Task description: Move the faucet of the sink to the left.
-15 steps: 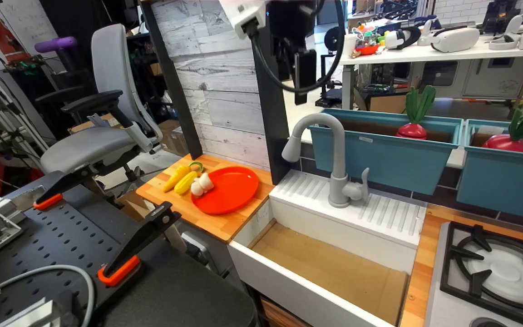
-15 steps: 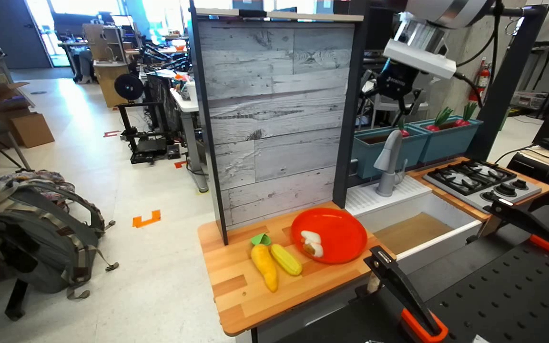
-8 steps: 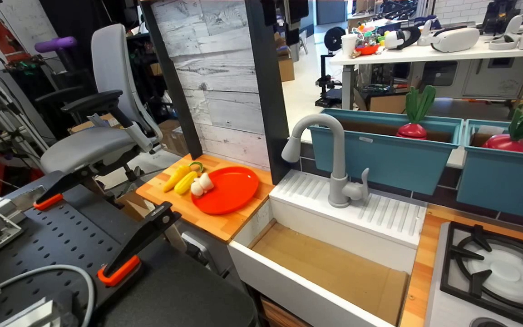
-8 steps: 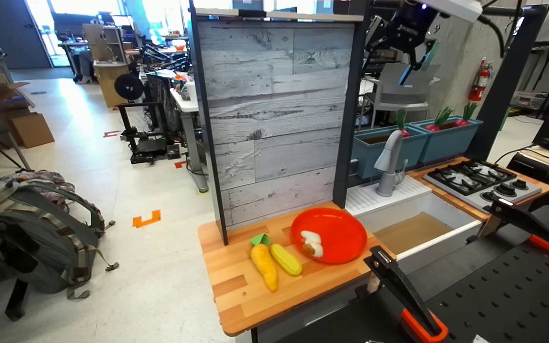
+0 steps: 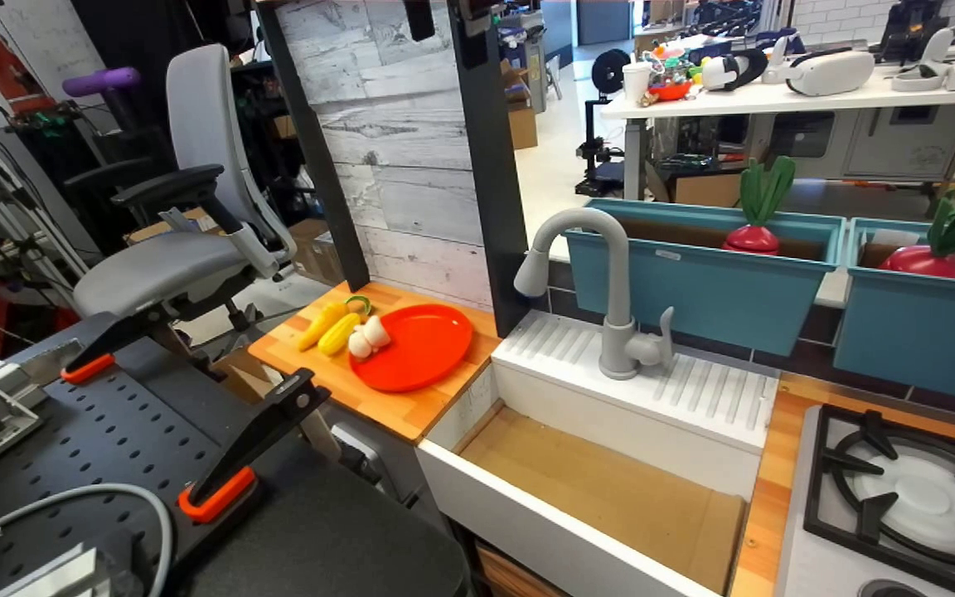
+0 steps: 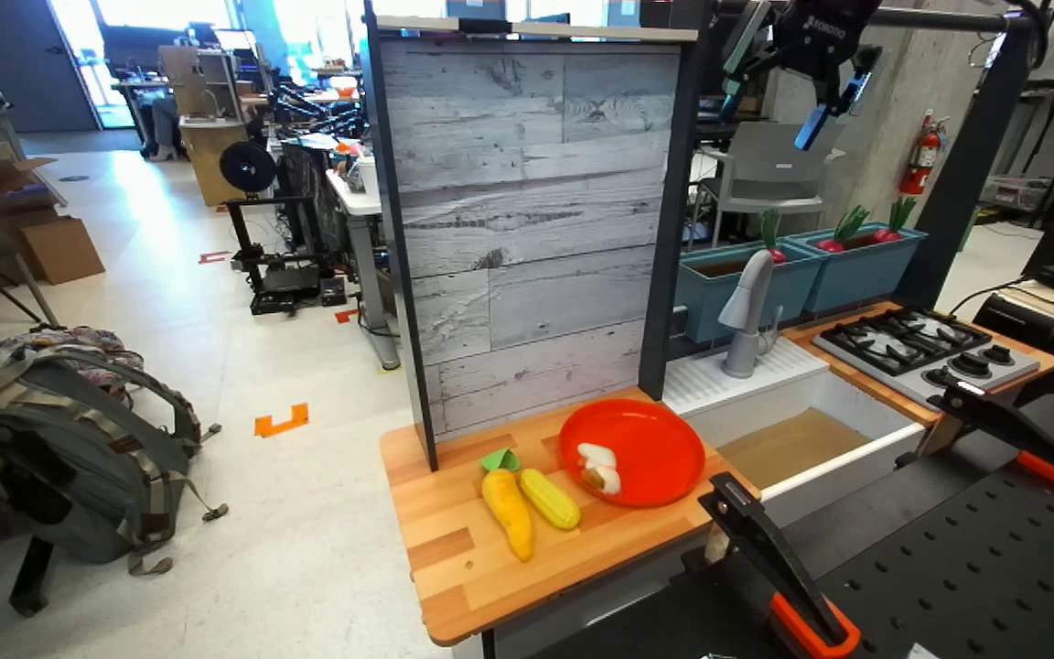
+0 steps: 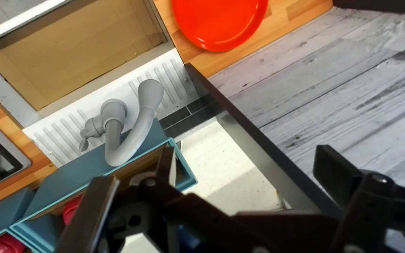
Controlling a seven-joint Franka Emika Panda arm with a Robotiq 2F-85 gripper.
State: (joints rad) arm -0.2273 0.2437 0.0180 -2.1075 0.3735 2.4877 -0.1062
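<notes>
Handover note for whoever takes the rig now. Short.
Gripper: open, nothing seen in it, high up, apart from the faucet.
Faucet: upright on the sink, spout pointing to the side where the red plate lies.
Done: spout already points left, if left means as seen facing the sink's front.
Remaining: probably just confirm that direction.

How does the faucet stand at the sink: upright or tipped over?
Upright: in an exterior view the faucet rises from the ribbed rim of the sink, arching over at the top.
</notes>
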